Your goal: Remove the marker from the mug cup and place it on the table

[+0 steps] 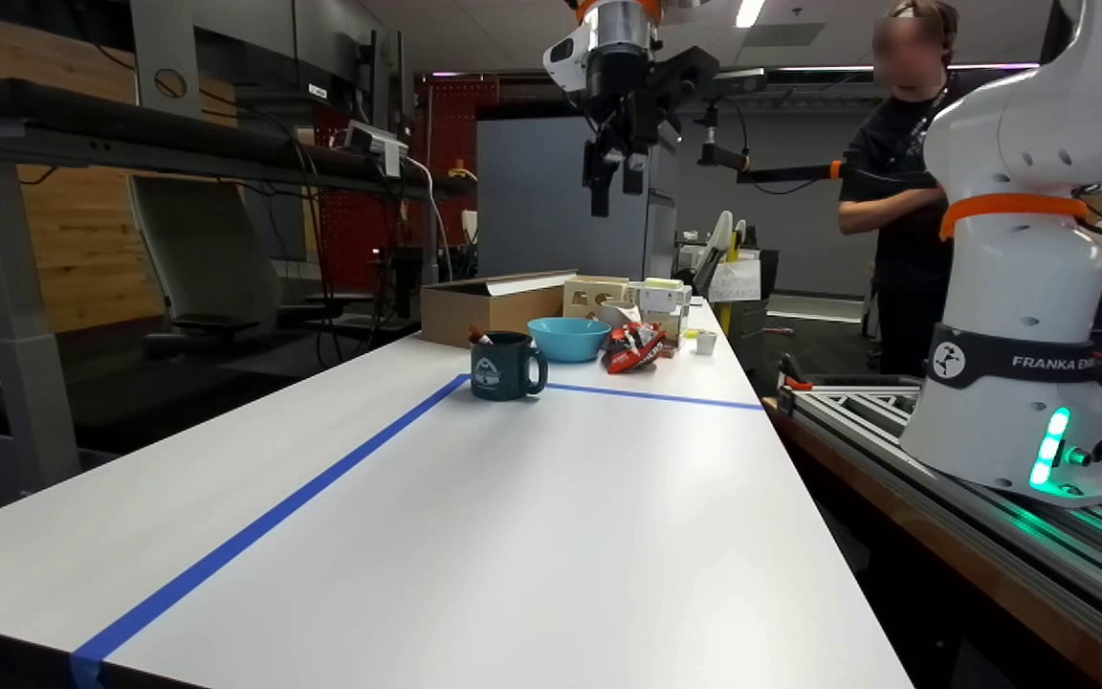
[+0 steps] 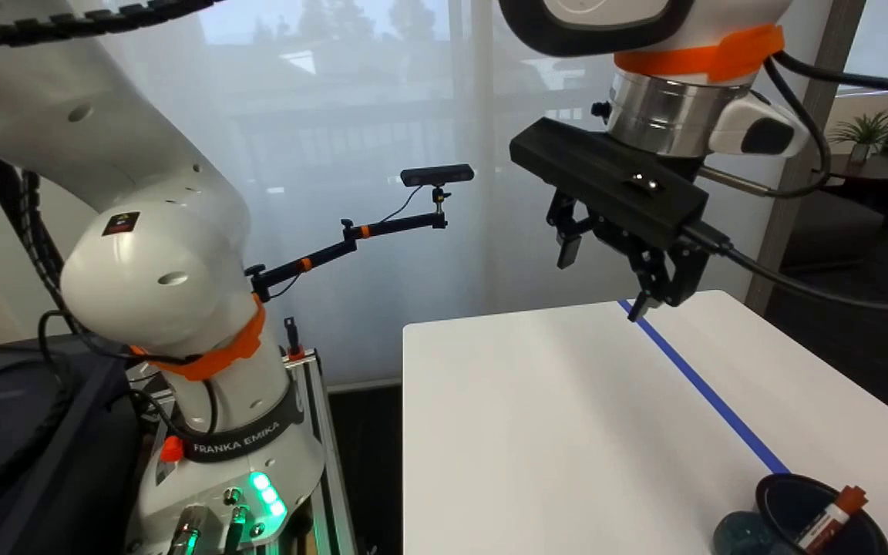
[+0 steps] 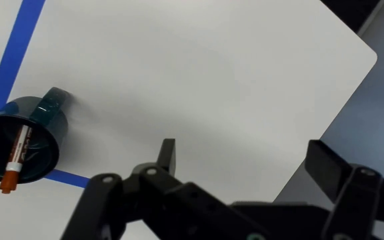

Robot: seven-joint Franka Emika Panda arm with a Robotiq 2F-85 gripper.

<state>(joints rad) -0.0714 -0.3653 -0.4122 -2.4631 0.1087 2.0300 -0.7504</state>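
In mug (image 1: 510,369), marker (image 3: 16,159) tilted, lower than spread hand (image 2: 603,282), well apart.

Orange bands (image 1: 1020,205) ring the white arm (image 1: 1024,287), its hand (image 2: 603,281) black

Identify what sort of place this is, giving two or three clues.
Probably a robotics lab: there's a Franka robot arm, a camera on a jointed mount, and a white table marked with blue tape.

exterior views face opposite ways along the table (image 1: 513,517); wrist's, down.
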